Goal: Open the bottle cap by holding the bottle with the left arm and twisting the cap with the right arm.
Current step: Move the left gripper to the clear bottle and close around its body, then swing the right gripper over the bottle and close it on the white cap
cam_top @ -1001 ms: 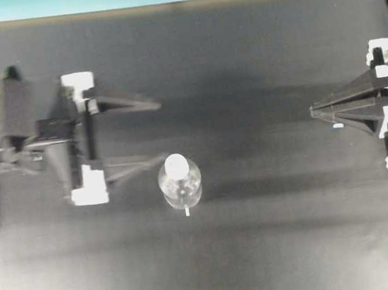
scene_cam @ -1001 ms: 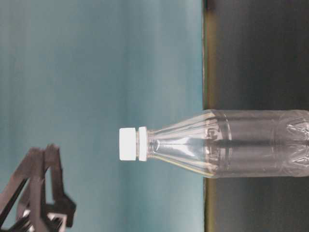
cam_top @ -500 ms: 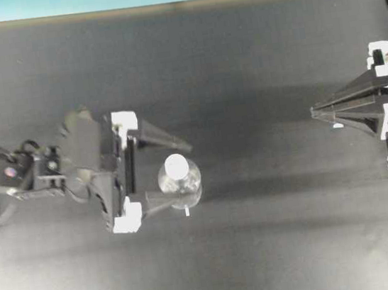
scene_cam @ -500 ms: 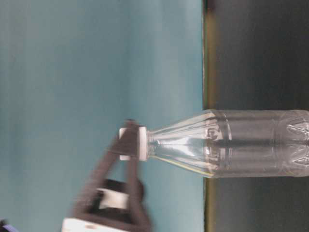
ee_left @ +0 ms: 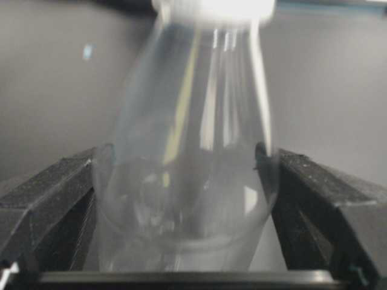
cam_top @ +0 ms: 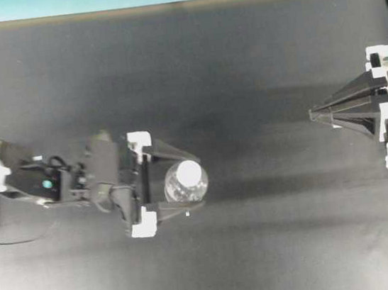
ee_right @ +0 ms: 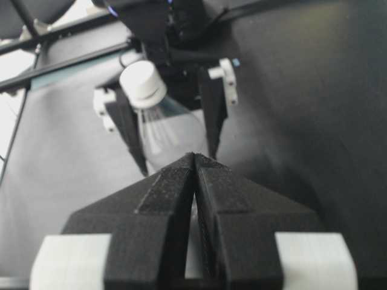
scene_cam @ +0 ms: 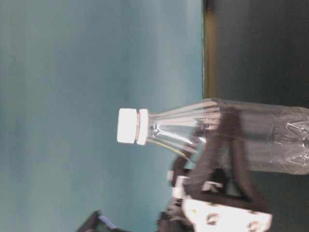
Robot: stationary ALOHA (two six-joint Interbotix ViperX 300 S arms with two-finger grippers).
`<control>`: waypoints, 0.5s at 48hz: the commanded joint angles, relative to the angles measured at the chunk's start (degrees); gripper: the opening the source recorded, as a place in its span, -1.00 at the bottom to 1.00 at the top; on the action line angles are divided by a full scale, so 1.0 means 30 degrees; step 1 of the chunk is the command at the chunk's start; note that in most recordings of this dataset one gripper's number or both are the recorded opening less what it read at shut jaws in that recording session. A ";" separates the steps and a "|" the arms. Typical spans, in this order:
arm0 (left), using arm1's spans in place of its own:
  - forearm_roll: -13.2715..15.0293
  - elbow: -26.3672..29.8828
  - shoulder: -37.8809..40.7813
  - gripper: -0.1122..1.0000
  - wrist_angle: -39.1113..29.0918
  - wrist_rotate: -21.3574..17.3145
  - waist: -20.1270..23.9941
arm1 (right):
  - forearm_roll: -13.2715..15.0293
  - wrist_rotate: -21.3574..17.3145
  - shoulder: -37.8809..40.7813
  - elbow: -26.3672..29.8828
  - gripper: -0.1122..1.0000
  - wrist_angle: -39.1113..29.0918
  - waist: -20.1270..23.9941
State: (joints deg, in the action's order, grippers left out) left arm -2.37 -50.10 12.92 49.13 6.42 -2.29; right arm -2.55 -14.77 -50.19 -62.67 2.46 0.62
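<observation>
Bottle (cam_top: 185, 182) standing upright on the dark table (cam_top: 240, 60), left claw (cam_top: 173, 178) straddling it, spread wide.

Clear, thin and seemingly empty, it is likely light, slippery and easily crushed; squeezing gently at the wider body looks safest. Right claw (cam_top: 313, 111) is waiting well apart, pressed together, holding nothing; white bottle cap (scene_cam: 127, 126) is sitting untouched on top.

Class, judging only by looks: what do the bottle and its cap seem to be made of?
The bottle: likely clear glossy plastic; the background shows through it and ridges catch highlights. The bottle cap: probably opaque white plastic with a matte look.
</observation>
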 commanded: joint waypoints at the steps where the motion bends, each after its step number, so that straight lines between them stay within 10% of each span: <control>1: -0.0059 -0.0088 0.0645 0.94 -0.0117 0.0146 -0.0146 | -0.0029 -0.0205 0.0146 0.0469 -0.80 0.0059 -0.0264; 17: -0.0059 -0.0088 0.0674 0.93 -0.0146 0.0234 -0.0264 | -0.0088 -0.0264 0.0264 0.0645 -0.80 -0.0381 0.0088; 24: -0.0059 0.0029 0.0703 0.83 -0.0176 0.0088 -0.0469 | -0.0439 -0.0410 0.1084 0.2139 -0.80 -0.4189 0.1055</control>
State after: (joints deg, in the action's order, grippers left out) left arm -2.29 -50.54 15.21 48.52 6.86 -3.16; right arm -3.43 -15.21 -48.52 -59.85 -4.92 1.76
